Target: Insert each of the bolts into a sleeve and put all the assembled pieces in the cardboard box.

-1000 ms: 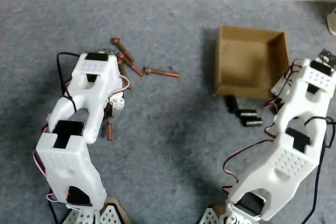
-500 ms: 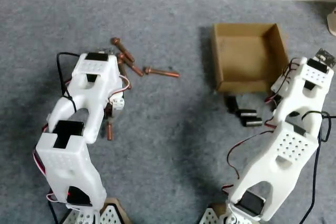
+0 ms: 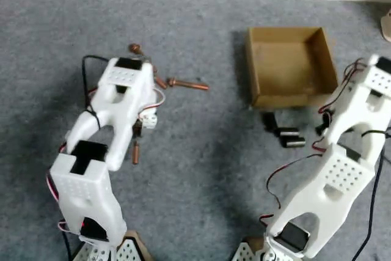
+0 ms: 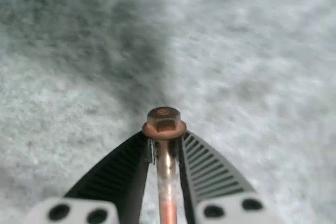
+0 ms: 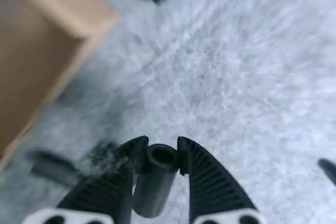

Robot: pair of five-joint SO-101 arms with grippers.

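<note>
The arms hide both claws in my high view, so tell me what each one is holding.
Observer: Left claw is shut on a copper bolt, with the flanged hex head poking out in front.
Operator: Now report the right one.
Observer: Right claw is clamped on a black sleeve, with its open bore facing outward.
</note>
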